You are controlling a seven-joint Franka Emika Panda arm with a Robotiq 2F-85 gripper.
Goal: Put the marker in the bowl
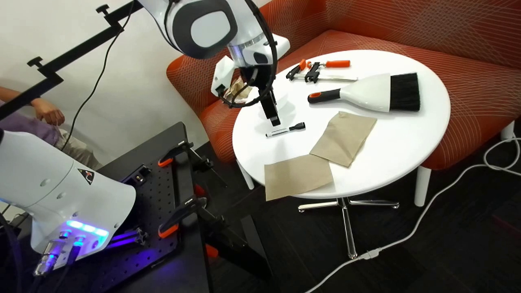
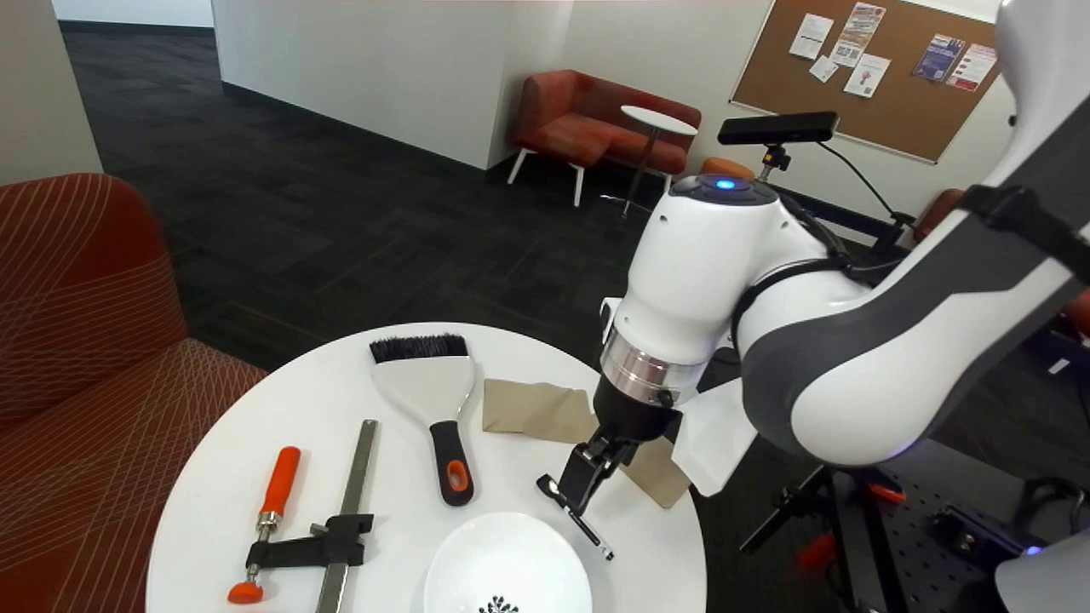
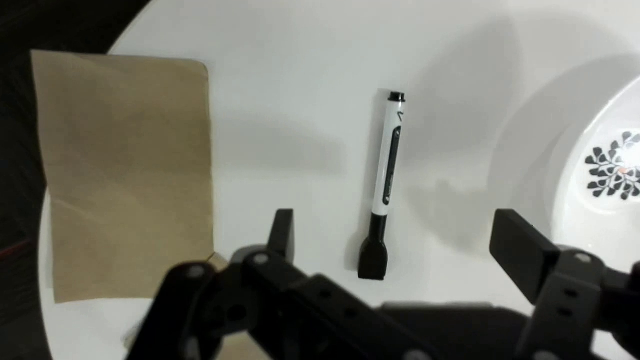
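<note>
Below the hand (image 3: pixel 392 234), the marker (image 3: pixel 385 185)

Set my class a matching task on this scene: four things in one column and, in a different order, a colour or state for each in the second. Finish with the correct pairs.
Column one
1. Marker
2. Bowl
3. Brush
4. End effector

Column two
A. Open, gripping nothing
B. Black bristles, dark handle with an orange ring
C. White barrel, black cap
D. Round and white, with a dark leafy pattern inside

Pairs: 1-C; 2-D; 3-B; 4-A
</note>
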